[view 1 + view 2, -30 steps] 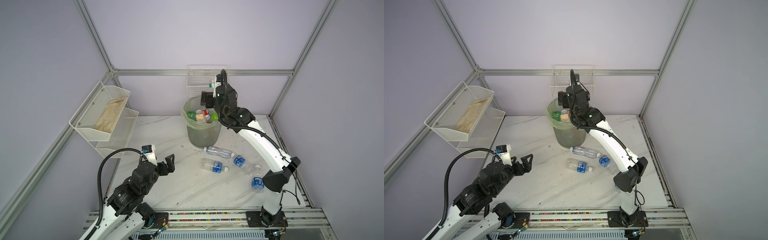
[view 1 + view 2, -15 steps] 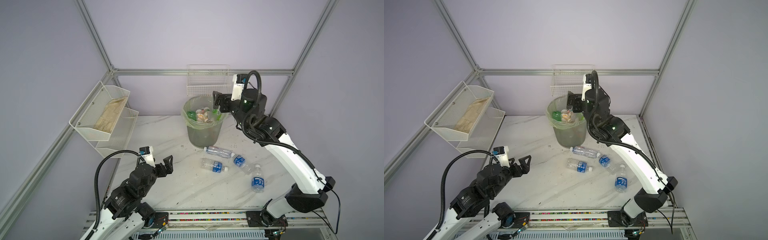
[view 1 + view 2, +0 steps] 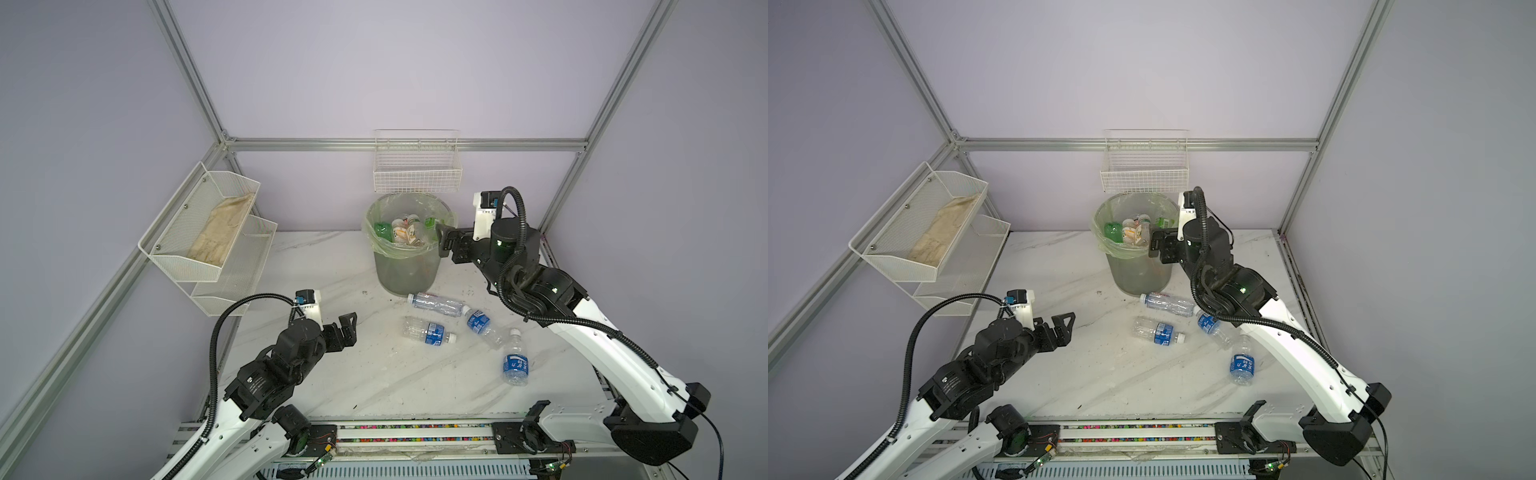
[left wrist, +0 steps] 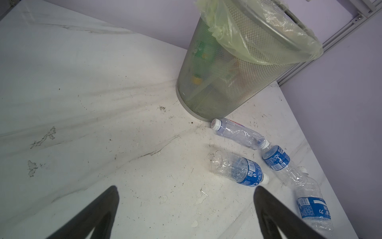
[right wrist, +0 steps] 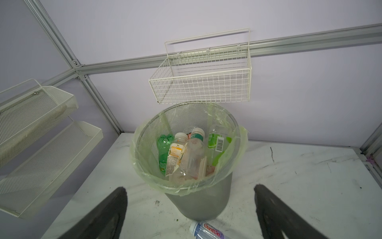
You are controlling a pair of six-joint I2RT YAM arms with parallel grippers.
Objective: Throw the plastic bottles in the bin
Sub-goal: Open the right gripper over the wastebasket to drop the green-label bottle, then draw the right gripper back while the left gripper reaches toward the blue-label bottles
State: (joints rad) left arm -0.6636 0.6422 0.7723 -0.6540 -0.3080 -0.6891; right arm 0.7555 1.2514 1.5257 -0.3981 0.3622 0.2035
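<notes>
I find the bag blurs the bottles deep in the bin; four more lie on the tabletop beside it. Right pincer wide, empty, near its rim; left pincer likewise, well apart.

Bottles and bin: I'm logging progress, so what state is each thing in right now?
bin: upright, bag-lined, partly full.
binned bottles: heaped inside the bin.
red-label bottle: lying on the table beside the bin's base.
left blue-label bottle: lying, crumpled, capped.
middle blue-label bottle: lying, capped.
front blue-label bottle: lying, capped.
left pincer: open, empty, over the table.
right pincer: open, empty, facing the bin.
wire basket: empty.
mesh shelf: top tier holds a beige sheet.
</notes>
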